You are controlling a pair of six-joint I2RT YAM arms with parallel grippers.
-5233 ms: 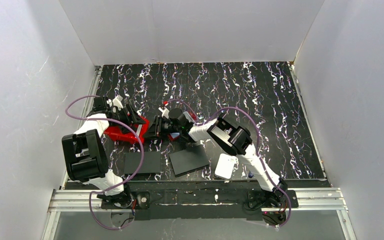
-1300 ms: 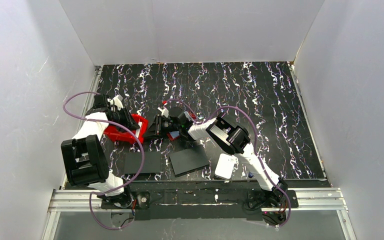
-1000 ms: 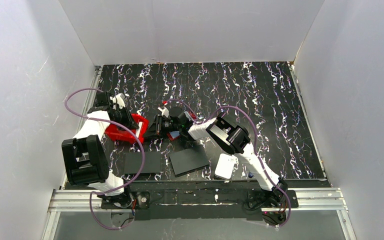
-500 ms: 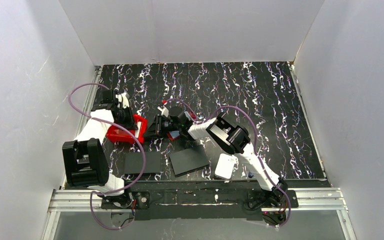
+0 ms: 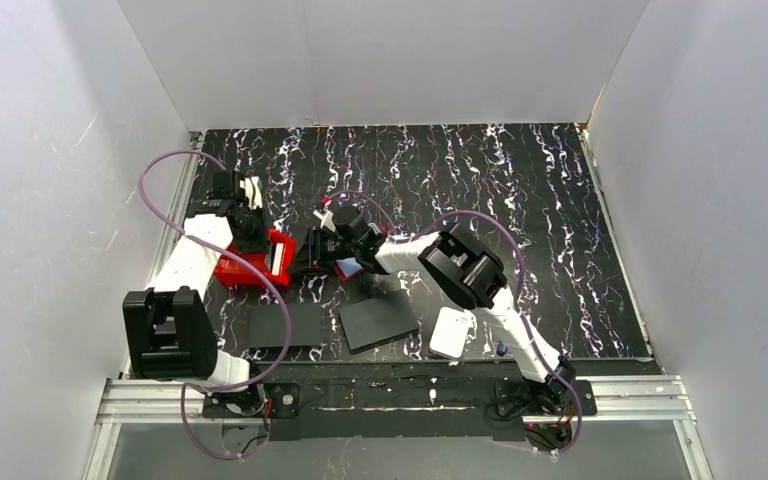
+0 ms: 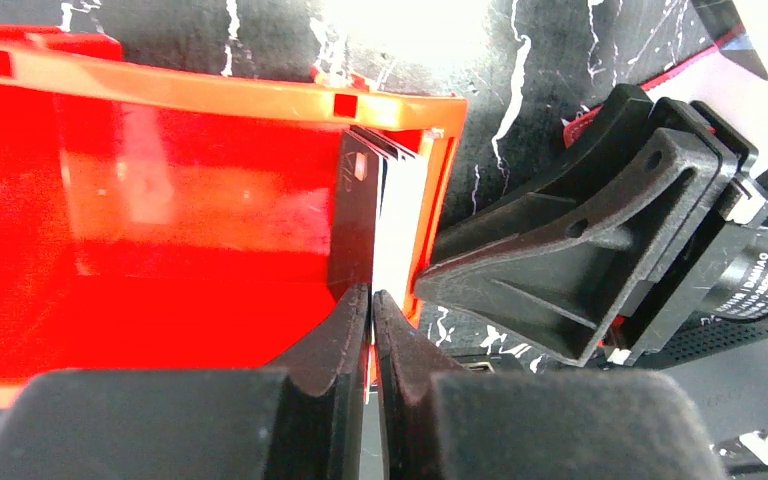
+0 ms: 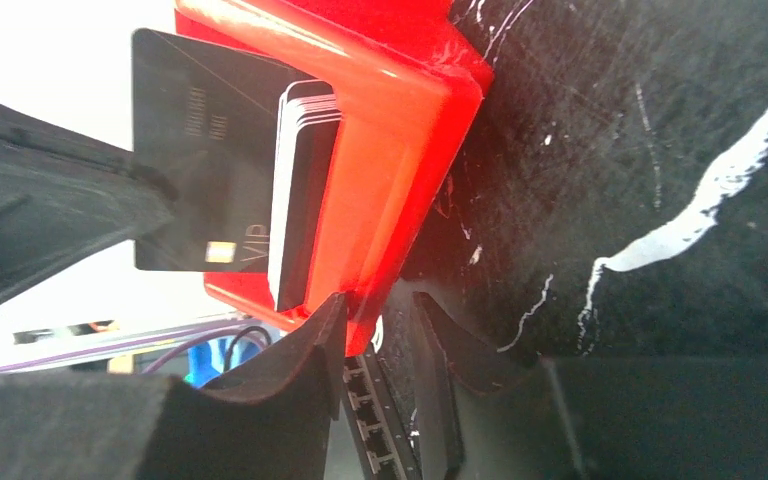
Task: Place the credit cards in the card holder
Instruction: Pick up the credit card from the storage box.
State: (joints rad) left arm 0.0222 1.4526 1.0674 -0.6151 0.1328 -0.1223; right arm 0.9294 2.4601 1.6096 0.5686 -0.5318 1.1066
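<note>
From above, the left gripper (image 5: 256,238) reaches down into a red bin (image 5: 232,272) on the marbled black surface (image 5: 480,180). The right gripper (image 5: 298,260) meets the bin's right end, where a pale stack of credit cards (image 5: 280,258) stands on edge inside. Two black flat sheets (image 5: 285,325) lie on the arm-base side of the bin. In the left wrist view, the left jaws are pressed together on the lower edge of a dark credit card (image 6: 357,215), the innermost of the stack leaning against the bin's right wall, seemingly to put it in with the others. The rest of the bin's interior shows bare red. In the right wrist view, the right jaws are slightly apart and rest against the outside of that wall, probably to keep the bin from sliding. The dark card, showing a chip and "VIP", stands out past the white-edged stack. The card holder is the red bin itself.
</note>
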